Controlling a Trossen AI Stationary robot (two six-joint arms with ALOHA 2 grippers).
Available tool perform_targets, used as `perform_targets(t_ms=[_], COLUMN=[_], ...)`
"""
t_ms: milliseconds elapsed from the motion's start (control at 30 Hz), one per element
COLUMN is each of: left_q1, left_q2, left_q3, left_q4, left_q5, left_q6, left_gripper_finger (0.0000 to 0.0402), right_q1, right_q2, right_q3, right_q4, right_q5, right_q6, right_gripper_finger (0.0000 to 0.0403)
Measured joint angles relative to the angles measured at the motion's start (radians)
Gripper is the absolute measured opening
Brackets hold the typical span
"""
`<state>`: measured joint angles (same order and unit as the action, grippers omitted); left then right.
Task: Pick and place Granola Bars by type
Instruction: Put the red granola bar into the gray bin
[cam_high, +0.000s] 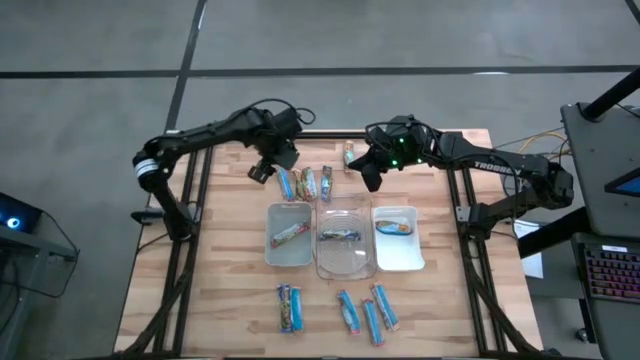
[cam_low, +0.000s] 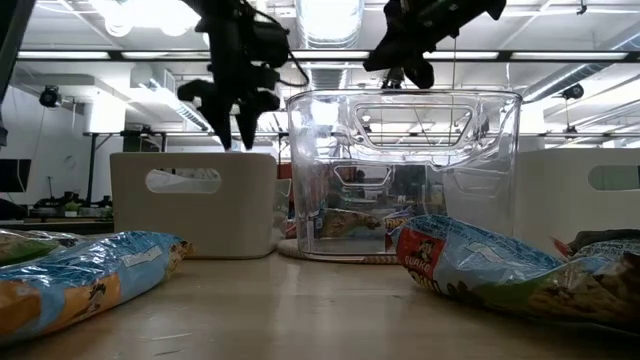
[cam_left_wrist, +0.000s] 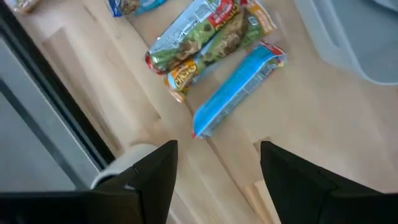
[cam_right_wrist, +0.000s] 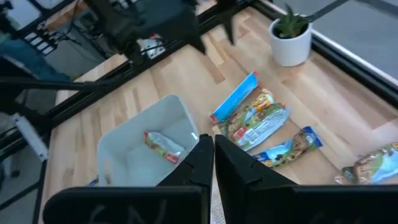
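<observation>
High view: left gripper (cam_high: 262, 172) hovers w/ fingers half open, nothing between them, just at 9 o'clock of a blue bar (cam_high: 286, 183) near the table's far edge. Left wrist view shows that blue bar (cam_left_wrist: 238, 91) lying flat, touching a green-wrapped bar (cam_left_wrist: 208, 35) beside it. More granola bars (cam_high: 360, 312) lie at 6 o'clock of the trays; one bar sits in each tray. Right gripper (cam_high: 371, 178) waits at 12 o'clock of the clear middle tray (cam_high: 345, 262), fingers pinched shut on nothing.

Handling, my guess: bars look light, foil wrapper prob slippery & crinkly, contents likely crumble if squeezed hard. Best hold: across the narrow width at mid-length, approx straight down, since the neighbour touches one side.

Surface: pale wood-plank table (cam_high: 230, 300), bare & level. White pot w/ plant (cam_right_wrist: 291, 37) near the far edge. Room beyond: grey floor, bright ceiling lights, desks w/ gear.
</observation>
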<state>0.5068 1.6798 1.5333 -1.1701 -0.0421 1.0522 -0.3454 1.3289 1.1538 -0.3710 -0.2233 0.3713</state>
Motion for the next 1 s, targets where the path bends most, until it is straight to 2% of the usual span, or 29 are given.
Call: perform_targets(t_ms=[200, 333, 667, 733, 833, 900, 1000], left_q1=[-0.001, -0.002, -0.002, -0.003, -0.004, -0.004, -0.003], left_q2=[0.068, 0.087, 0.078, 0.071, 0.07, 0.07, 0.07], left_q3=[0.0, 0.0, 0.0, 0.0, 0.0, 0.0, 0.0], left_q4=[0.028, 0.027, 0.033, 0.033, 0.033, 0.033, 0.025], left_q5=[-0.002, -0.002, -0.003, -0.003, -0.012, -0.026, -0.032], left_q6=[0.023, -0.016, -0.283, -0.39, -0.668, -0.915, -1.371], left_gripper_finger=[0.021, 0.021, 0.021, 0.021, 0.021, 0.021, 0.021], right_q1=[0.0, -0.002, -0.003, -0.003, -0.002, -0.002, -0.002], right_q2=[0.0, 0.0, 0.0, 0.0, 0.0, 0.0, 0.0], right_q3=[0.0, 0.0, 0.0, 0.0, 0.0, 0.0, 0.0], right_q4=[0.0, 0.0, 0.0, 0.0, 0.0, 0.0, 0.0], right_q5=[-0.06, -0.071, -0.074, -0.074, -0.074, -0.074, -0.074], right_q6=[-0.034, -0.04, -0.092, -0.094, -0.095, -0.095, -0.095], right_gripper_finger=[0.0008, 0.0008, 0.0008, 0.0008, 0.0008, 0.0008, 0.0008])
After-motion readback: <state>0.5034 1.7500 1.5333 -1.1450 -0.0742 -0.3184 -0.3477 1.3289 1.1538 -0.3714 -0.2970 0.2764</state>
